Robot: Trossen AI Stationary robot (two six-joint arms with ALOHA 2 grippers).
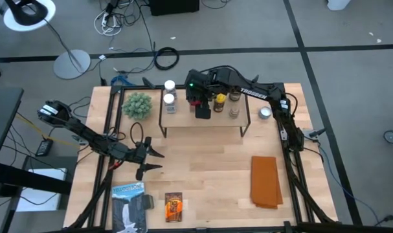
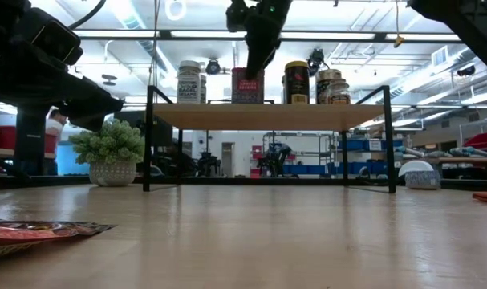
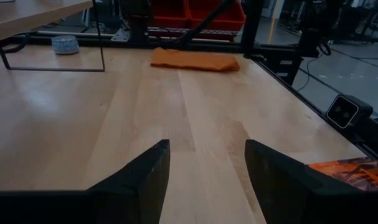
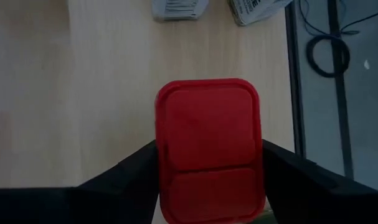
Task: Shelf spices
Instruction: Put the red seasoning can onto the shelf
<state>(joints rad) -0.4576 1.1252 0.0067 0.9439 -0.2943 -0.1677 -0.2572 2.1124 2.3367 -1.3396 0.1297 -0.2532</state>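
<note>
The right gripper (image 1: 201,110) is hovering over the shelf (image 2: 267,117), pointing straight down at the red box (image 4: 208,149); its fingers (image 4: 123,175) are flanking the box on either side, and whether they are pressing on it or standing just clear I cannot tell; the box is standing upright on the shelf's top board, directly under the claw; two white-lidded jars (image 1: 169,92) are sitting on the board to one side of the claw, and a yellow-lidded jar (image 1: 219,101) with two more jars (image 1: 234,103) to the other side; the left gripper (image 3: 206,163) is waiting low over the table (image 1: 209,162), released, nothing between its fingers; an orange-brown packet (image 1: 174,206) is lying near it on the table, beside a blue-and-white package (image 1: 129,206); an orange cloth (image 1: 265,182) is lying well beyond it.
</note>
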